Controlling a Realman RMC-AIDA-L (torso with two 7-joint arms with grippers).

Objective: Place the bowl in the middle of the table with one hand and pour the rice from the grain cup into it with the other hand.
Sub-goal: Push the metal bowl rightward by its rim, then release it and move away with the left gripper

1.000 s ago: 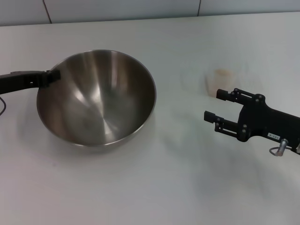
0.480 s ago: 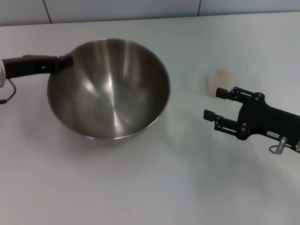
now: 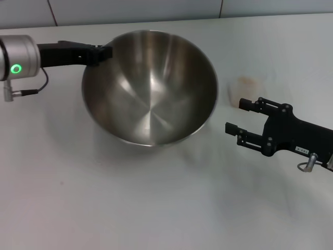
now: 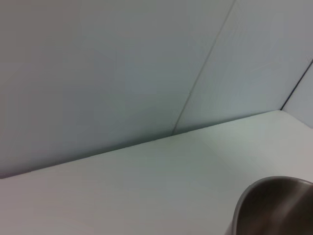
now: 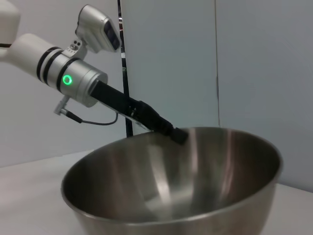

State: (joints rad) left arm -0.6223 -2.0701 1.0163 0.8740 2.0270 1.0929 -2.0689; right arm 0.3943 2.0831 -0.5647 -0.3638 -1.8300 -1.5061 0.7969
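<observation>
Steel bowl (image 3: 151, 88), clamped at its rim by the left pincer (image 3: 104, 52), has slid rightward to near mid-tabletop (image 3: 156, 208), almost placed, while the right pincer (image 3: 240, 115) waits wide open beside the grain cup (image 3: 247, 88).

Tilted steel bowl (image 3: 151, 88), claw-held (image 3: 105, 52)

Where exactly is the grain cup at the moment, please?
In the head view, the grain cup stands on the table right of the bowl, just beyond the open right end effector.
</observation>
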